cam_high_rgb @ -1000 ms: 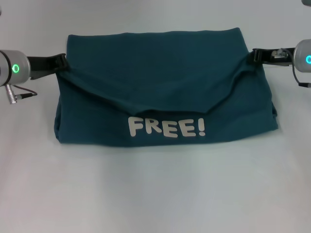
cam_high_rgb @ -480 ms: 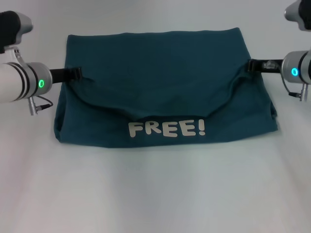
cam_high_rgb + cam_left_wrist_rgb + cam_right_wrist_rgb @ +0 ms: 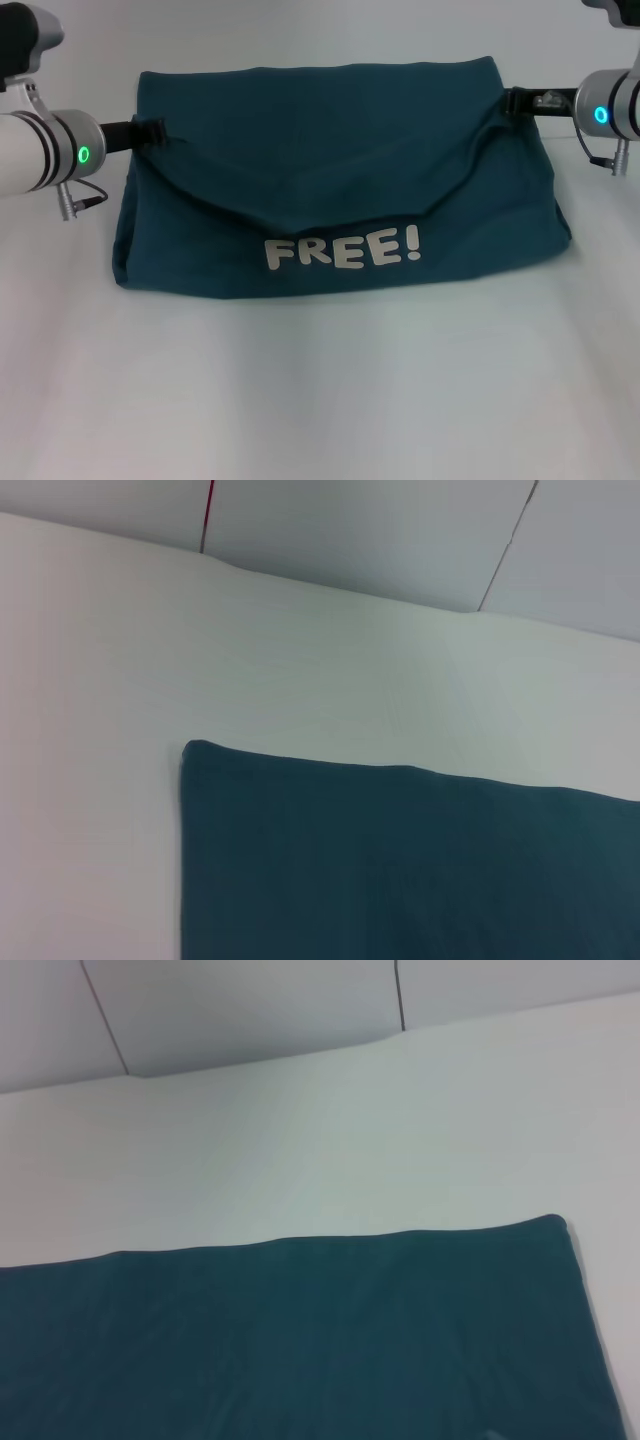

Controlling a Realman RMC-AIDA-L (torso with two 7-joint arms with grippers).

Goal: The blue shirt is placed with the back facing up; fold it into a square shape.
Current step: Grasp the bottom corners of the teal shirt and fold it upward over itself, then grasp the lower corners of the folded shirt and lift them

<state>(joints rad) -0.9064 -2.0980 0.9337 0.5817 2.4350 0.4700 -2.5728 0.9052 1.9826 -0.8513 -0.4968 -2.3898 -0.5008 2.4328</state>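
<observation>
shirt: the blue shirt (image 3: 330, 180) lies on the white table (image 3: 320, 400), centred in the head view, folded into a wide block with its far edge straight and its near edge resting toward the robot.
upper layer: a folded-over flap droops across the middle; its lower edge sags in a shallow v between the two grippers and ends just above the lettering.
print: pale "free!" lettering (image 3: 343, 251) shows on the lower layer near the front edge, upright as read from the head view.
left gripper: the left gripper (image 3: 150, 131) is at the shirt's left edge, upper part; its black fingers are pinched on the flap's corner, and the cloth puckers there.
right gripper: the right gripper (image 3: 518, 100) is at the shirt's right edge, near the far corner; its fingers are clamped on the fabric, and creases run from that point down into the flap.
arms: the left wrist shows a green ring light, the right a blue one; both reach in from the sides, level with the far half of the shirt.
left wrist view: only the shirt's far left corner on the table, with the wall panels (image 3: 400, 530) beyond; own fingers out of sight.
right wrist view: the shirt's far right corner and far edge on the table; own fingers out of sight.
</observation>
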